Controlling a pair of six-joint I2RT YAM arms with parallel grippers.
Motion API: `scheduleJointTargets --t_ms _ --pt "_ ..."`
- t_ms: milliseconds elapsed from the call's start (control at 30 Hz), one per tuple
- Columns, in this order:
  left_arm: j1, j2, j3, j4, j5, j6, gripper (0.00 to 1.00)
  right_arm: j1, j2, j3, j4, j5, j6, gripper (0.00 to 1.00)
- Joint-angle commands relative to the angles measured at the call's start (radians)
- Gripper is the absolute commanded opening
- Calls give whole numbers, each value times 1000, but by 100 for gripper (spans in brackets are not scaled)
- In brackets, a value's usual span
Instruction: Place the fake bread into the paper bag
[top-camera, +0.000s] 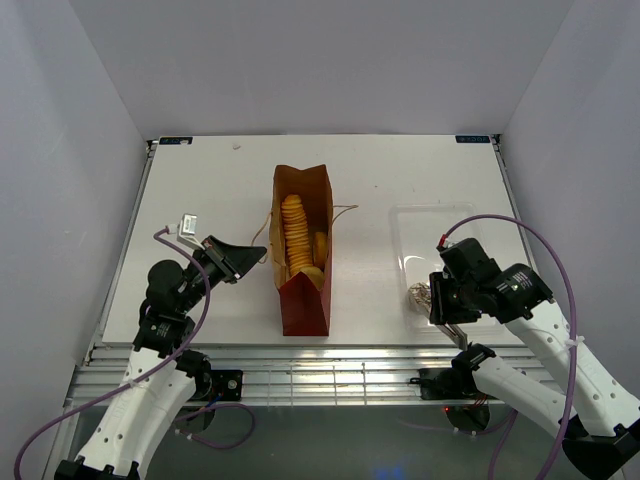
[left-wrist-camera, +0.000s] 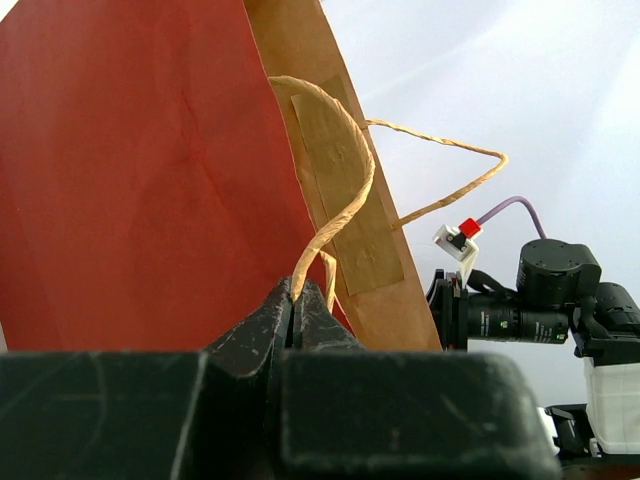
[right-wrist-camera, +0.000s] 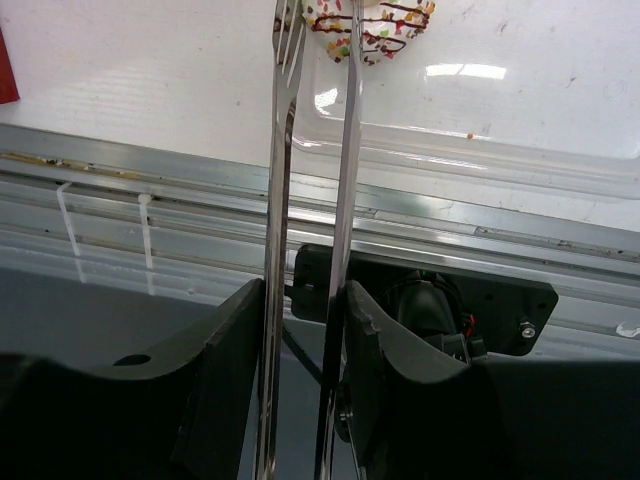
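Observation:
The red paper bag (top-camera: 303, 250) stands open on the table with a long ridged golden loaf (top-camera: 293, 232) and round golden buns (top-camera: 318, 247) inside. My left gripper (left-wrist-camera: 296, 300) is shut on the bag's twine handle (left-wrist-camera: 340, 200), left of the bag in the top view (top-camera: 240, 262). My right gripper (right-wrist-camera: 305, 340) is shut on the metal tongs (right-wrist-camera: 345, 150). The tong tips pinch the small whitish brown-streaked pastry (right-wrist-camera: 370, 22) at the near left corner of the clear plastic tray (right-wrist-camera: 480, 130); the pastry also shows in the top view (top-camera: 418, 294).
The tray (top-camera: 445, 245) lies right of the bag. A small white clip (top-camera: 188, 226) is fixed on top of my left gripper. The metal rail at the table's near edge (right-wrist-camera: 150, 190) runs just below the tongs.

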Motion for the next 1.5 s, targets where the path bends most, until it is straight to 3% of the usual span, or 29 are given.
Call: scheduleJointTargets --t_ms 0,467,1467 --pt "-2 15 3 -1 23 2 0 -2 -7 2 29 10 3 42" --pt "-2 15 6 -4 34 -10 0 -4 -41 112 -6 100 26 29" --pt "-2 -21 31 -92 -5 -30 0 -2 17 367 228 131 -143 29"
